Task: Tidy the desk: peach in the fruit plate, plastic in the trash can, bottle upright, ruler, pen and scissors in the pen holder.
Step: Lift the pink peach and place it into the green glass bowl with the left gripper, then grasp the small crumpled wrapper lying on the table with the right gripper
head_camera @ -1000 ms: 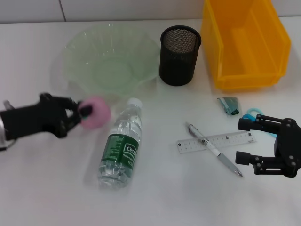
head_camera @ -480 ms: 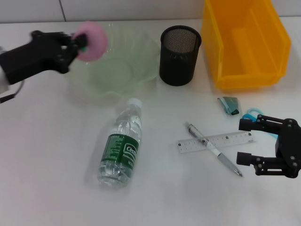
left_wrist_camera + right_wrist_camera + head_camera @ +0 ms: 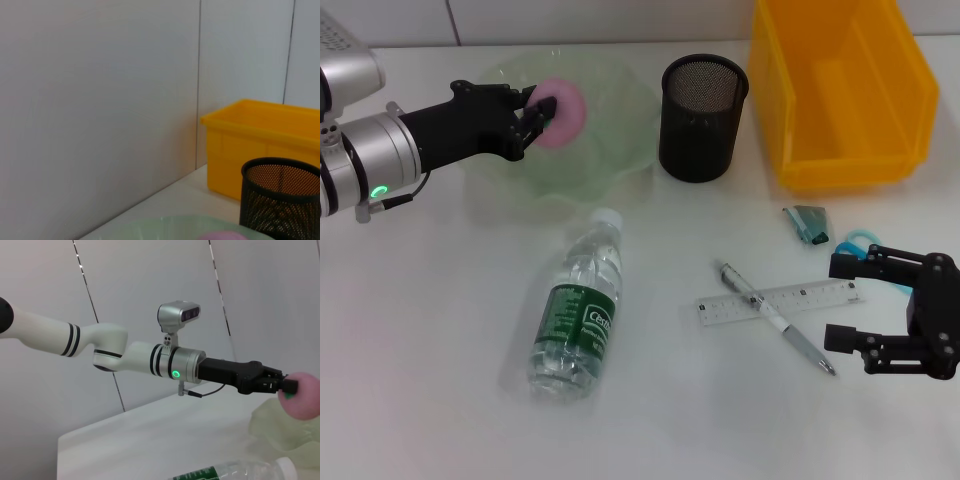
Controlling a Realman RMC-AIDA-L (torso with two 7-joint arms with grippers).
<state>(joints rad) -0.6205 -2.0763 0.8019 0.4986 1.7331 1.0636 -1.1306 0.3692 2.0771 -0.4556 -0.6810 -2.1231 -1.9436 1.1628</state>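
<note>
Here one peach [image 3: 561,100] sits in left pincer [image 3: 538,112], one bottle [image 3: 575,305] lying

On the table [image 3: 420,400], the fruit plate [image 3: 620,140] sits far left, the pen holder [image 3: 703,117] to its right, the trash can [image 3: 840,100] far right. The left hand [image 3: 542,112] holds the peach [image 3: 563,114] over the plate. The bottle [image 3: 575,310] lies nearer, at centre-left. The pen [image 3: 775,330] lies across the ruler [image 3: 720,308]; the right hand [image 3: 847,300] is just beside them on the right.
</note>
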